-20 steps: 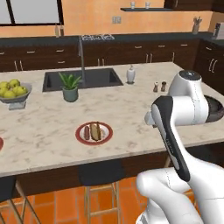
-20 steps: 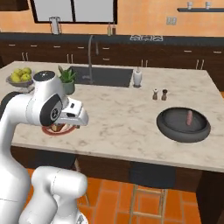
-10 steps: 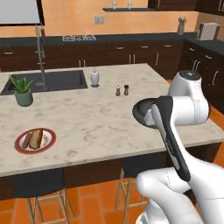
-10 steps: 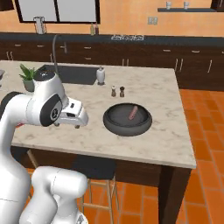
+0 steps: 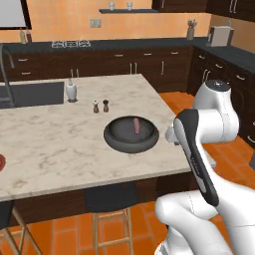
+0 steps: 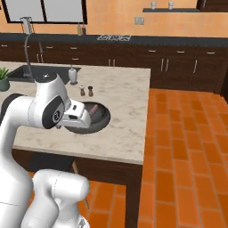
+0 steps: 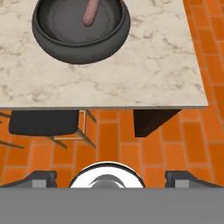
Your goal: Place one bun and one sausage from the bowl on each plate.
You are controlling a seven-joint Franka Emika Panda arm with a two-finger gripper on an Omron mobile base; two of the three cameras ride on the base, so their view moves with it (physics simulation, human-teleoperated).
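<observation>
The wide dark bowl (image 5: 131, 142) sits near the right end of the marble island, with one pinkish sausage (image 5: 135, 125) lying in it. No bun shows in the bowl. In the hand view the bowl (image 7: 65, 48) and sausage (image 7: 90, 12) are at the top, beyond the counter's front edge. My gripper (image 7: 112, 177) hangs open and empty over the floor in front of the island, short of the bowl. In the right base view its hand (image 6: 78, 116) covers the bowl's near left side (image 6: 105, 118). A red sliver of a plate (image 5: 1, 162) shows at the far left.
Salt and pepper shakers (image 5: 100, 106) and a white soap dispenser (image 5: 71, 91) stand behind the bowl, with the sink (image 5: 30, 94) to the left. A dark stool (image 7: 43, 122) is tucked under the counter's front edge. Orange tiled floor (image 6: 187, 133) lies right of the island.
The base has driven to the right, so the whole scene slid left. The bowl has come to mid-view and the plate has slipped to the left edge. The gripper stays open.
</observation>
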